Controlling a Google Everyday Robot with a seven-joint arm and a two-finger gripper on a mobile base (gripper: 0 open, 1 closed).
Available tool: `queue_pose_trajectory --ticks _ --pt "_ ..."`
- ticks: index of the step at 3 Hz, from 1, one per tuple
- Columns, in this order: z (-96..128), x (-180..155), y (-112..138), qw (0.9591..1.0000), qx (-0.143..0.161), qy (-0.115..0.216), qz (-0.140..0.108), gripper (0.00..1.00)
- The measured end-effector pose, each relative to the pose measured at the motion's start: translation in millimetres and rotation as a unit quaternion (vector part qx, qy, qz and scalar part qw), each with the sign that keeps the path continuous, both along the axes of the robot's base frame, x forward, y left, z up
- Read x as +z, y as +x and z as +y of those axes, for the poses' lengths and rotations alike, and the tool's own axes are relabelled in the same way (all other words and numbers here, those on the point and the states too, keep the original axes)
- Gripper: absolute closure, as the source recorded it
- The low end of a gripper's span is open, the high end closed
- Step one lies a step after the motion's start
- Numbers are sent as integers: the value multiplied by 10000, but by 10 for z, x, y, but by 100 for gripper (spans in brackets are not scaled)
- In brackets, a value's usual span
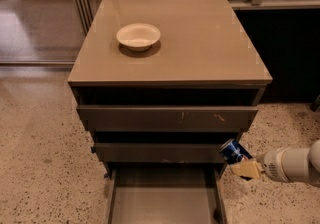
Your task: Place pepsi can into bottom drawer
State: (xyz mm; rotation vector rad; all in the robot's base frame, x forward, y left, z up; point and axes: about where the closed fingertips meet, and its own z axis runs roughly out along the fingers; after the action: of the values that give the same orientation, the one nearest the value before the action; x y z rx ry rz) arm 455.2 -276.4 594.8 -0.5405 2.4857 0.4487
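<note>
Pepsi can (pixel 234 151) looks light, thin-walled and slick. It sits tilted in the gripper (pixel 241 162), which clamps its sides. The bottom drawer (pixel 160 200) lies open below the gripper, toward the cabinet.

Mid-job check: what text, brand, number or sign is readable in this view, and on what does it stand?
No text can be read anywhere in this view.
pepsi can, held in the jaws of the gripper at the cabinet's right front corner, above the open bottom drawer: markings too blurred to read.
bowl: no lettering.
</note>
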Motion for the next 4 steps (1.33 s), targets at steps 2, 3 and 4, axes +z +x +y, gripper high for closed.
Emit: queue_pose_trajectory --ticks 2,3,4 --pt "58 -1448 -225 9919 -461 770 903 100" --pt "69 -1463 -240 9920 -479 751 892 100" --pt "55 -1788 -232 9873 -608 1007 1071 100"
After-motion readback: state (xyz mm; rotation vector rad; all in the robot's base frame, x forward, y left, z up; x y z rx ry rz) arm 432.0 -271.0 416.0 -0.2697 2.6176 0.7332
